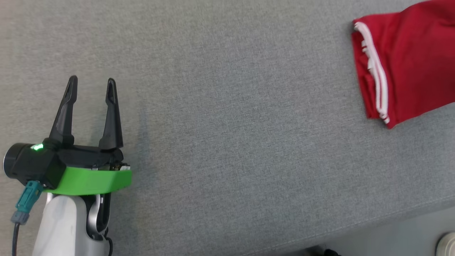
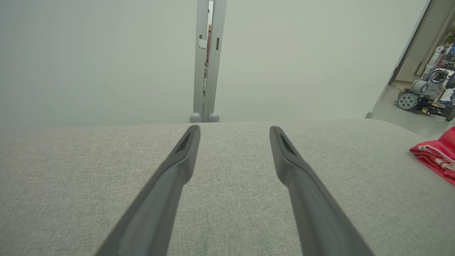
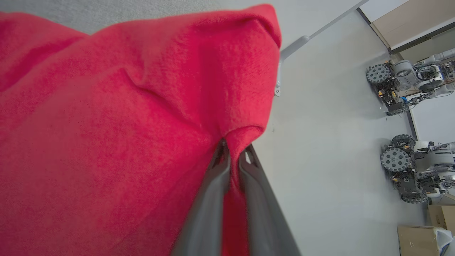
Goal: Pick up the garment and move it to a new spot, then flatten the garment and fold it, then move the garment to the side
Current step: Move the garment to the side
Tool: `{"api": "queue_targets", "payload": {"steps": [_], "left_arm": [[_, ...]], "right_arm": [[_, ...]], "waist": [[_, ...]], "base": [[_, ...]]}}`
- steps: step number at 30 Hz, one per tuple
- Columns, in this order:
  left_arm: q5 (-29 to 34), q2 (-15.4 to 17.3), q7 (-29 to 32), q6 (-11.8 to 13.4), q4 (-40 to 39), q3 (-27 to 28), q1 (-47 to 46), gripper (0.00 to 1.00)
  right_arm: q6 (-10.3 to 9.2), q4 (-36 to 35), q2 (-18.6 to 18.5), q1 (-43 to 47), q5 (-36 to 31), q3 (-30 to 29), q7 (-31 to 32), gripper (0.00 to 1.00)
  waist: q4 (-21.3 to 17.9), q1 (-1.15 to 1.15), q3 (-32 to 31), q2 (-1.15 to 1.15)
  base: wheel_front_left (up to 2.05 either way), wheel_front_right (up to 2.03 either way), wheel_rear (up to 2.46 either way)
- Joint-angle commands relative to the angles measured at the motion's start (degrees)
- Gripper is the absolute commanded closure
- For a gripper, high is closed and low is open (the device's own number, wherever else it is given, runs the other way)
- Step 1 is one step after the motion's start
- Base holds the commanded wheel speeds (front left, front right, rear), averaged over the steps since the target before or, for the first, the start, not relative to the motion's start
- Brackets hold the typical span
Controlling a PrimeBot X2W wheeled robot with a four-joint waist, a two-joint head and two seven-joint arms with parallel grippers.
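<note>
Grey cloth surface (image 1: 231, 124), one red garment (image 1: 408, 64) pinched by right pincer (image 3: 235, 147), left pincer (image 1: 92, 81) apart.

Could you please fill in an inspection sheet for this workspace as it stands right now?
Surface: grey fabric surface, flat, no stains visible.
Job's things: red garment with white stripes, layered, at the far right of the head view.
Clutter: nothing seen.
Grippers: left gripper open over bare fabric, holding nothing; right gripper shut on a fold of the garment.
Cables: dark cable with a teal plug beside the left wrist.
Surroundings: pale panels behind the surface; wheeled robots and a cardboard box on the floor.
</note>
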Motion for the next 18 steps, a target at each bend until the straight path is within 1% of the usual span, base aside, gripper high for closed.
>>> {"api": "queue_targets", "payload": {"steps": [1, 5, 10, 11, 12, 18], "left_arm": [[0.1, 0.6, 0.0, -0.3, -0.4, -0.1, -1.4, 0.0], [-0.2, 1.1, 0.0, -0.3, -0.8, -0.7, -2.4, 0.0], [-0.3, 1.0, 0.0, -0.3, -1.0, -1.2, -3.3, 0.0], [-0.3, 0.9, 0.0, -0.3, -1.0, -1.1, -3.4, 0.0], [-0.3, 0.7, 0.0, -0.3, -1.0, -1.0, -3.5, 0.0], [-0.6, -0.2, 0.0, -0.3, 0.1, -0.8, -2.5, 0.0]], "right_arm": [[-0.12, 0.5, -0.6, -1.0, -0.7, -0.9, -1.0, 1.0], [-0.12, 1.3, -1.6, -1.3, -2.2, -3.6, -2.5, 1.0], [-0.13, 2.8, -1.6, -1.0, -4.7, -7.2, -3.9, 1.0], [-0.13, 3.2, -1.4, -0.9, -5.3, -8.1, -4.0, 0.62], [-0.12, 3.7, -1.0, -0.7, -6.1, -9.3, -4.0, 0.0], [-0.12, 5.0, 1.5, 1.0, -8.9, -14.3, -4.4, 0.0]], "waist": [[-2.0, 0.0, 4.8, 0.0], [-1.3, 0.0, 6.7, 0.0], [0.2, 0.0, 7.8, 0.0], [0.4, 0.0, 7.7, 0.0], [0.7, 0.0, 7.6, 0.0], [2.2, 0.0, 4.8, 0.0]], "base": [[0.0, 0.0, 0.0], [0.0, 0.0, 0.0], [0.0, 0.0, 0.0], [0.0, 0.0, 0.0], [0.0, 0.0, 0.0], [0.0, 0.0, 0.0]]}}
